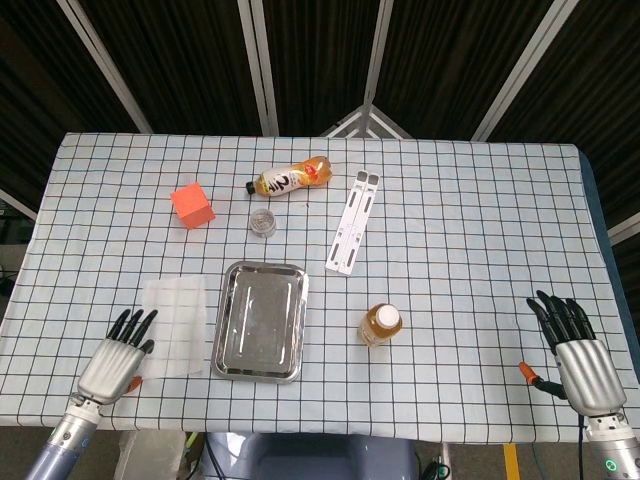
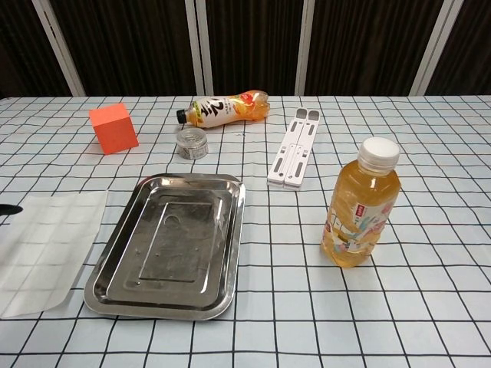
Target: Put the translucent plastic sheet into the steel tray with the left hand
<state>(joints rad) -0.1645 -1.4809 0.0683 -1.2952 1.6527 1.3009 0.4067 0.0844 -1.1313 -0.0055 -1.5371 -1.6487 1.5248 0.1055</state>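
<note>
The translucent plastic sheet lies flat on the checked cloth, just left of the steel tray. Nothing lies in the tray. My left hand rests near the table's front left corner, fingers apart and pointing up the table, close beside the sheet's left edge. It holds nothing. In the chest view only a dark fingertip shows at the left border. My right hand sits at the front right, fingers spread, holding nothing.
An upright bottle of yellow drink stands right of the tray. Behind it are a white folding stand, a lying bottle, a small round tin and an orange cube.
</note>
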